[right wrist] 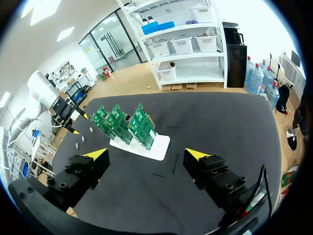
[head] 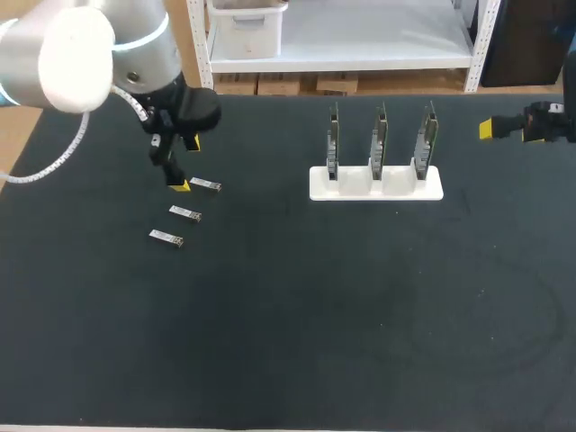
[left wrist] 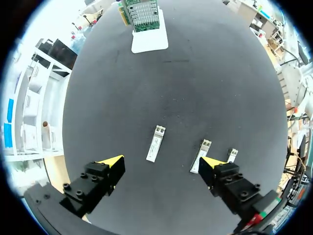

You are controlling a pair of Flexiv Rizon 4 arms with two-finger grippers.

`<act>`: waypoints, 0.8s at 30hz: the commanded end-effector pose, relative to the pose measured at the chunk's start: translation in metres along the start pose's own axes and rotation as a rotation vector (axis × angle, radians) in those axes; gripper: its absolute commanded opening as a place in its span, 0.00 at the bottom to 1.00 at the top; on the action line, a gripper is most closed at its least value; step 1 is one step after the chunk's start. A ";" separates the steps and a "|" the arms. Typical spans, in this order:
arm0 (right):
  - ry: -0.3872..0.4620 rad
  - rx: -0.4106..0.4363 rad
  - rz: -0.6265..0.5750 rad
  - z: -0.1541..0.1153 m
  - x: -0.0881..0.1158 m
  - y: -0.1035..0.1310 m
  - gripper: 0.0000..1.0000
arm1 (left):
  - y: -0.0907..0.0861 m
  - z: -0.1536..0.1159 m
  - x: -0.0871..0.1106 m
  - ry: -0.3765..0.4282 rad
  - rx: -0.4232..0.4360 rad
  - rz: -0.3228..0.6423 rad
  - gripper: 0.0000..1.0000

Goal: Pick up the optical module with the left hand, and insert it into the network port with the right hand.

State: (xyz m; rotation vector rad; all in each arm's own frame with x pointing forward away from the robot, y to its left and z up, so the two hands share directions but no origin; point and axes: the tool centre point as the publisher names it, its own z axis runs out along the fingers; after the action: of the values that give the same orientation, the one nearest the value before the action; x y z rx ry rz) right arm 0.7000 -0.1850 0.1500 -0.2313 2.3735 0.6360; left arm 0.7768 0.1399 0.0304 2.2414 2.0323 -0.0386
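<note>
Three small silver optical modules lie in a slanted row on the black table: one (head: 205, 185), a second (head: 184, 213) and a third (head: 166, 238). My left gripper (head: 186, 164) hovers over the far end of that row, open and holding nothing. In the left wrist view one module (left wrist: 155, 143) lies on the table between the spread fingers of the left gripper (left wrist: 161, 162). Another module (left wrist: 200, 155) sits by one fingertip, and the last (left wrist: 232, 155) just outside it. Green network cards (head: 378, 144) stand in a white rack (head: 376, 184). My right gripper (right wrist: 146, 155) hangs open and bare, well back from the rack (right wrist: 146, 147).
The rack holds three upright cards side by side at the table's back right (left wrist: 142, 12). My right gripper (head: 508, 129) shows at the far right edge of the head view. My left arm (right wrist: 49, 93) appears beyond the cards in the right wrist view.
</note>
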 end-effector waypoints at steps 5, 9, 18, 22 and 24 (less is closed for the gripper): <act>0.000 0.000 0.000 0.000 0.000 0.000 1.00 | -0.004 0.007 0.000 0.012 0.001 0.032 1.00; 0.000 0.000 0.000 0.000 0.000 0.000 1.00 | -0.004 0.010 -0.002 -0.005 0.001 0.040 1.00; 0.000 0.000 0.000 0.000 0.000 0.000 1.00 | 0.003 0.016 0.000 -0.004 0.010 0.082 1.00; 0.000 0.000 0.000 0.000 0.000 0.000 1.00 | 0.007 0.020 0.000 0.013 0.013 0.105 1.00; 0.000 0.000 0.000 0.000 0.000 0.000 1.00 | 0.008 0.022 0.000 0.016 0.012 0.112 1.00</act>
State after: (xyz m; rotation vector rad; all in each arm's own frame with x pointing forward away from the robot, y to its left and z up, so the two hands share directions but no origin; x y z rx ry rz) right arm 0.7000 -0.1850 0.1500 -0.2313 2.3735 0.6360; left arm 0.7800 0.1406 0.0115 2.3529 1.9113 -0.0191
